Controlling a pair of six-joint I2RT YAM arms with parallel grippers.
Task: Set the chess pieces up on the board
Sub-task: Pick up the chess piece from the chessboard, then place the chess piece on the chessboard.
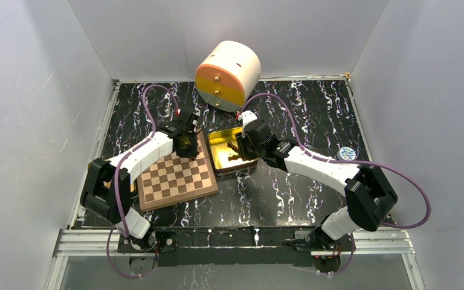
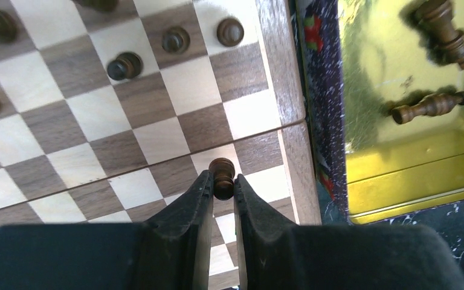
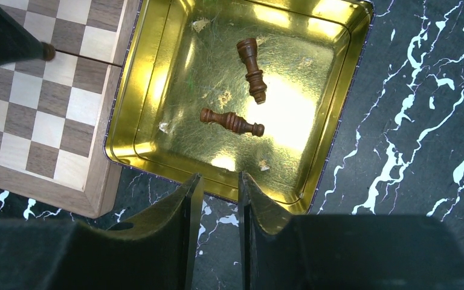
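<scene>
The board (image 1: 175, 178) lies left of centre, under my left arm. My left gripper (image 2: 222, 181) is shut on a small dark chess piece (image 2: 223, 175), held over the squares by the board's (image 2: 157, 139) right border. Several more chess pieces (image 2: 125, 65) stand on the far rows. Two chess pieces (image 3: 231, 121) lie on their sides in the gold tin (image 3: 133, 121). My right gripper (image 3: 217, 178) hangs over the tin's near rim, its jaws a little apart with nothing between them. From above, the left gripper (image 1: 185, 144) is at the board's far right corner and the right gripper (image 1: 241, 148) is over the tin (image 1: 219, 151).
A round cream and orange drawer unit (image 1: 228, 74) stands at the back centre. A small round blue and white disc (image 1: 346, 153) lies on the black marbled tabletop at the right. White walls close in both sides and the back. The tin sits tight against the board's right edge.
</scene>
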